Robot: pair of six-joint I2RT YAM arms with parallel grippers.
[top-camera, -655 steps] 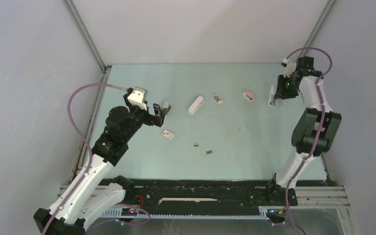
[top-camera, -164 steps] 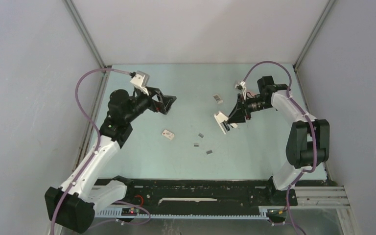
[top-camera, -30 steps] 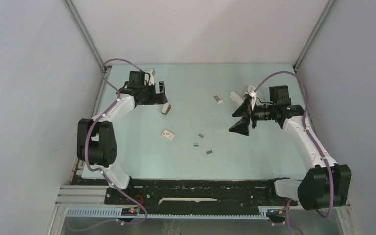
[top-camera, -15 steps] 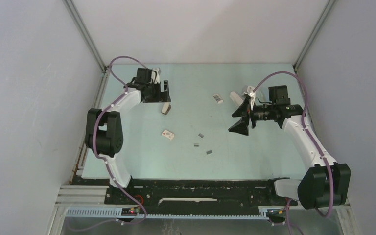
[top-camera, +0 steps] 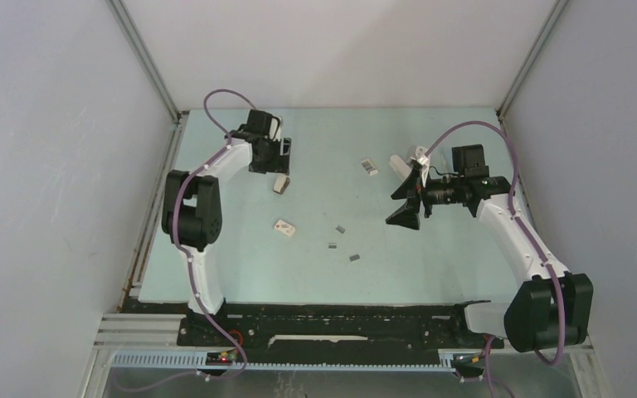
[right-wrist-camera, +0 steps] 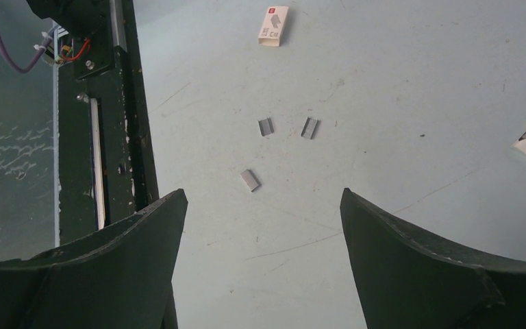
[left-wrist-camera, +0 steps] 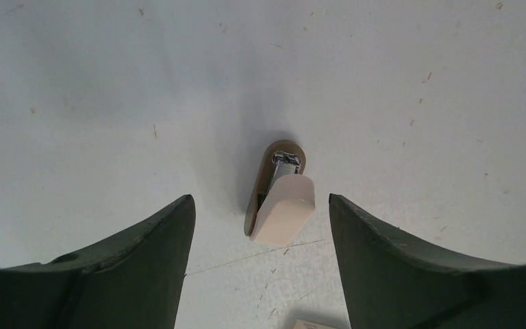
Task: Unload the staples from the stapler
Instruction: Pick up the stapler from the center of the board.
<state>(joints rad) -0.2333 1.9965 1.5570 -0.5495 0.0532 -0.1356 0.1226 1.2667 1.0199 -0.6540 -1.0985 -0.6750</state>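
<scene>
Beige plastic stapler (left-wrist-camera: 282, 205) at 11 o'clock sits untouched between the left gripper's (left-wrist-camera: 260, 200) spread fingers, which have started narrowing, so a grasp looks near. Three staples (right-wrist-camera: 266, 126) lie loose mid-table. The right gripper (right-wrist-camera: 264, 194) hangs spread and empty at 3 o'clock. The table (top-camera: 431, 265) edge is close at 9 o'clock, with open room toward 5.

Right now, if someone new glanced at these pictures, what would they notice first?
Probably the left hand, jaws apart, poised over a small beige stapler at the far left of the table. Next, three short dark-grey staples lying loose near the middle, with the right hand open and empty, hanging above the surface to their right.
</scene>
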